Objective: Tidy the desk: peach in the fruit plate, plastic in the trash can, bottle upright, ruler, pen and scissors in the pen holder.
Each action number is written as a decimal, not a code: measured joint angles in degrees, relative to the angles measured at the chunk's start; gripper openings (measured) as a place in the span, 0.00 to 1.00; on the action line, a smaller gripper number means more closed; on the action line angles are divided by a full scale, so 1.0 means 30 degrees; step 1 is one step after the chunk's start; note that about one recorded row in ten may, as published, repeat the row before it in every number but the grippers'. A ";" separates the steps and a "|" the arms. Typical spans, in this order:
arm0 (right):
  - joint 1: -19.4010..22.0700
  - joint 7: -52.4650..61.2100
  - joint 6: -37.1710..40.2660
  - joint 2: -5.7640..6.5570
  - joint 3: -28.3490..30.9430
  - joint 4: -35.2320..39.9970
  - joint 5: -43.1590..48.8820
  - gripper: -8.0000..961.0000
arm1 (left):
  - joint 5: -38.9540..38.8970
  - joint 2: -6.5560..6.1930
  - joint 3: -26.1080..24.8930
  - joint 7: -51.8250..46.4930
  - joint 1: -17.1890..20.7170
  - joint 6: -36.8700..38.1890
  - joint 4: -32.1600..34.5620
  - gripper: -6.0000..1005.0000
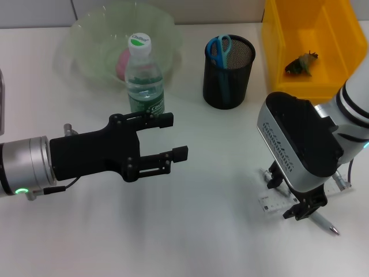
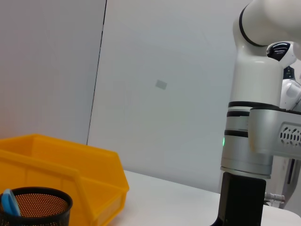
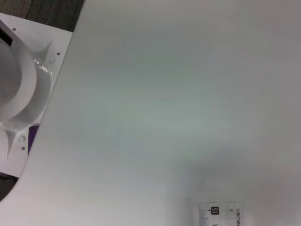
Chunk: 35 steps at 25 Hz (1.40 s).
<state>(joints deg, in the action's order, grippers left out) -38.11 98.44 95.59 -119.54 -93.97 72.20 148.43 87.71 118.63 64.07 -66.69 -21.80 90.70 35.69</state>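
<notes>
My left gripper (image 1: pixel 176 137) hovers open over the table's middle, holding nothing. Just beyond it the clear bottle (image 1: pixel 144 78) with a green label stands upright. Behind the bottle is the pale green fruit plate (image 1: pixel 86 40) with the pink peach (image 1: pixel 121 62) in it. The black mesh pen holder (image 1: pixel 229 75) (image 2: pixel 35 205) holds the blue scissors (image 1: pixel 219 49) (image 2: pixel 7 202). The crumpled plastic (image 1: pixel 301 63) lies in the yellow trash can (image 1: pixel 328 23) (image 2: pixel 70 165). My right gripper (image 1: pixel 290 196) is down at the table, open astride the clear ruler (image 1: pixel 272 203) (image 3: pixel 219 213). The pen (image 1: pixel 326 224) lies across it.
The right arm's white body (image 2: pixel 249 117) stands tall over the table's right side. The table's front edge and part of the robot's white base (image 3: pixel 19 94) show in the right wrist view.
</notes>
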 joint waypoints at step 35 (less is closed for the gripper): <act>-0.0135 0.0082 -0.1293 -0.0028 -0.1057 -0.0878 -0.0370 0.47 | 0.0032 -0.0023 0.0025 0.0009 -0.0038 -0.0235 0.0000 0.72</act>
<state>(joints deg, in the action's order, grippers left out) -38.51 98.69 91.71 -119.62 -97.14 69.57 147.32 87.80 118.56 64.14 -66.67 -21.91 89.99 35.69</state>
